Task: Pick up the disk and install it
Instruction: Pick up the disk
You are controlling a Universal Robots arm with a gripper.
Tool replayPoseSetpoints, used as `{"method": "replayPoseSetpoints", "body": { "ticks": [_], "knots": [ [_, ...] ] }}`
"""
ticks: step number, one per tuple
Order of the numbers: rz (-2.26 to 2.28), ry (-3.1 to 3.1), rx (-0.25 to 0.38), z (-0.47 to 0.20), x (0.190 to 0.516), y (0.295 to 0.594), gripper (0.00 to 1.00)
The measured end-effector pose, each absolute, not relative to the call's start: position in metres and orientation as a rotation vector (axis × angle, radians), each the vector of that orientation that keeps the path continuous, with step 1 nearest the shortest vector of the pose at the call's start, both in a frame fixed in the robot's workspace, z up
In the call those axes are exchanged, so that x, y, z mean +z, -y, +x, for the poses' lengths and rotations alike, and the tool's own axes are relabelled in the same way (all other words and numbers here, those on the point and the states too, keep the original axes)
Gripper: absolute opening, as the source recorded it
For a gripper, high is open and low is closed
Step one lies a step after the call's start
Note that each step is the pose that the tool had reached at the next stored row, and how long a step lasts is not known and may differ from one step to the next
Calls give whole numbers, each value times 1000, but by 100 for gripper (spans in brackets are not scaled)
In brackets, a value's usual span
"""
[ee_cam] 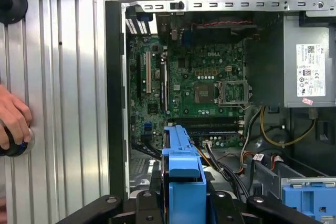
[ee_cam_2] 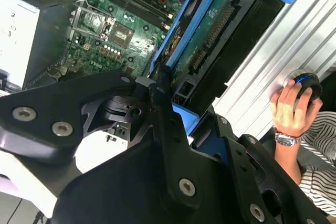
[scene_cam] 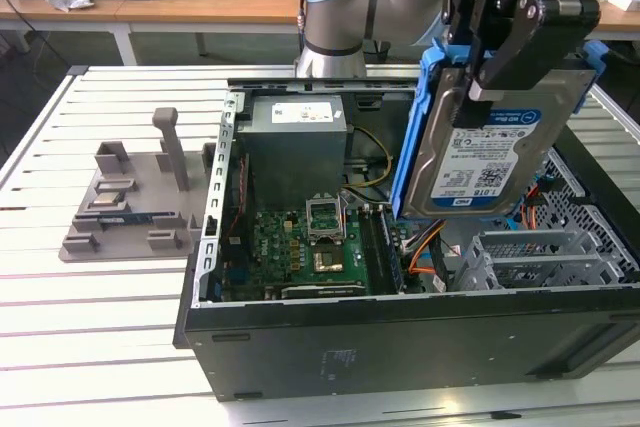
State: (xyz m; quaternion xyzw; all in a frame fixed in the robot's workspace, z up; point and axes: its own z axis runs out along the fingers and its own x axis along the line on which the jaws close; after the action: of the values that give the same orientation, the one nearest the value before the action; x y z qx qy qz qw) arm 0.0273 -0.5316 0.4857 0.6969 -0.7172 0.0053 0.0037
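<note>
The disk (scene_cam: 490,152), a silver hard drive with a white-and-blue label in a blue plastic carrier, hangs tilted on edge in the air above the open computer case (scene_cam: 400,337). My gripper (scene_cam: 480,97) is shut on the disk from above, with one black finger (scene_cam: 505,47) lying across its labelled face. The second wrist view shows the disk's green circuit-board side (ee_cam_2: 210,40) between the black fingers (ee_cam_2: 163,114). The carrier's blue edge (ee_cam: 181,166) shows in the first wrist view, over the case interior.
Inside the case lie the green motherboard (scene_cam: 310,247), a grey power supply (scene_cam: 295,117), orange cables and a grey metal drive bay (scene_cam: 540,257) with a blue latch bracket (ee_cam: 310,192). A grey fixture (scene_cam: 130,197) stands at the exterior view's left. A person's hand (ee_cam_2: 291,106) rests on a round knob.
</note>
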Motion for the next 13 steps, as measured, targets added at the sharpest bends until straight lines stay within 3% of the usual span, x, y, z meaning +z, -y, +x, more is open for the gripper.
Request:
{"method": "replayPoseSetpoints", "body": {
  "ticks": [13],
  "knots": [
    [2184, 2247, 16, 70, 483, 532, 37]
  ]
}}
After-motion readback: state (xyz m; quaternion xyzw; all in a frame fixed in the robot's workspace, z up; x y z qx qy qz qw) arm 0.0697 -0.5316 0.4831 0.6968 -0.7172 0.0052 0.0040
